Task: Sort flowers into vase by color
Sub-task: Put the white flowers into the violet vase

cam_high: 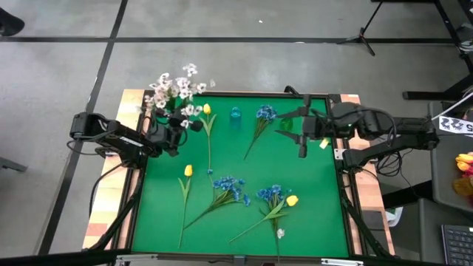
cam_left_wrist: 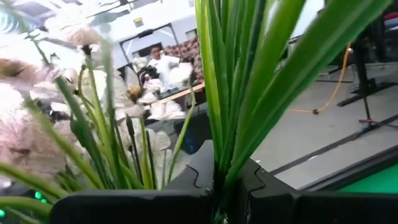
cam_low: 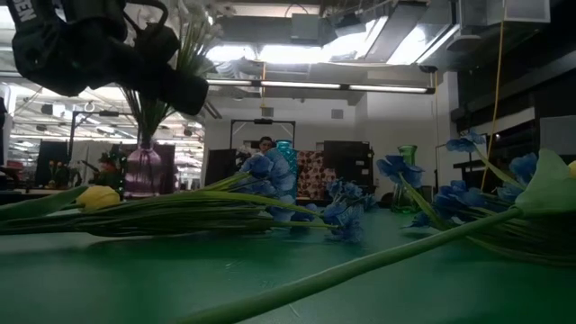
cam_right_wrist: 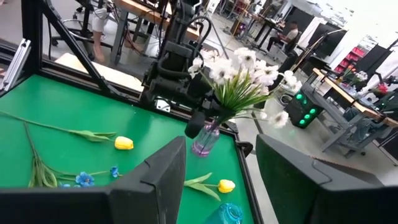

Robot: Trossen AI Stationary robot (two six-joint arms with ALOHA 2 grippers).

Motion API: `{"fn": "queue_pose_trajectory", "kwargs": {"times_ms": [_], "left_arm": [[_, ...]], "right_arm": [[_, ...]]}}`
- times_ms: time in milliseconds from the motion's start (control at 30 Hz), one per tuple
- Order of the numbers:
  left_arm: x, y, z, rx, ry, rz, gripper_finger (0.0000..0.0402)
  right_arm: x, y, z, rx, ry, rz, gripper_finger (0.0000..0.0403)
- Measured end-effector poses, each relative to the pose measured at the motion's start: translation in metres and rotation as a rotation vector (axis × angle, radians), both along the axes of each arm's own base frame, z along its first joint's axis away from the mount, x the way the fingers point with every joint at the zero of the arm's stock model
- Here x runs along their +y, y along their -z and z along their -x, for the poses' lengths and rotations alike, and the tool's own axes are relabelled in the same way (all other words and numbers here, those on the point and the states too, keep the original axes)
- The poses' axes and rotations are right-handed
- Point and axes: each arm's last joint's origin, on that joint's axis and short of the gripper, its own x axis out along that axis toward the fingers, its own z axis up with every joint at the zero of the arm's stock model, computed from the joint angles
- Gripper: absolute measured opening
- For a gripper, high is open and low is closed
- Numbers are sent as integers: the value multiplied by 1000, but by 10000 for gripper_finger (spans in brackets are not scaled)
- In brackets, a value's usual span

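A bunch of white flowers (cam_right_wrist: 239,71) stands with its green stalks running down into a purple vase (cam_right_wrist: 204,142) at the table's far left corner. My left gripper (cam_left_wrist: 219,180) is shut on those stalks just above the vase mouth. My right gripper (cam_right_wrist: 221,186) hangs open high over the table's right side, with nothing between its fingers. Yellow flowers (cam_high: 188,171) and blue flowers (cam_high: 230,185) lie flat on the green mat (cam_high: 310,192). One yellow flower (cam_high: 207,109) lies near the vase, and another blue one (cam_high: 266,112) lies at the far side. My left gripper pinches the white flowers' bundled green stalks (cam_left_wrist: 227,155) between its two fingers, low on the bunch and above the vase mouth. The fingers lie level, across the stalks. The bunch stands upright, its blossoms fanning out above the fingers and its lower ends in the purple vase.
A blue vase (cam_high: 235,114) and a green vase (cam_high: 287,125) stand along the mat's far edge, the green one just beside my right gripper. Flower stems (cam_high: 259,222) crisscross the mat's near half. A raised black frame (cam_high: 111,207) borders the mat.
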Motion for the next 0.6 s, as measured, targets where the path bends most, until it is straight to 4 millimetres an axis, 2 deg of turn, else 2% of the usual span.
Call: {"fn": "queue_pose_trajectory", "kwargs": {"times_ms": [600], "left_arm": [[4, 3, 2, -86, -85, 38, 3]], "right_arm": [[-1, -3, 11, -1, 0, -7, 193]]}}
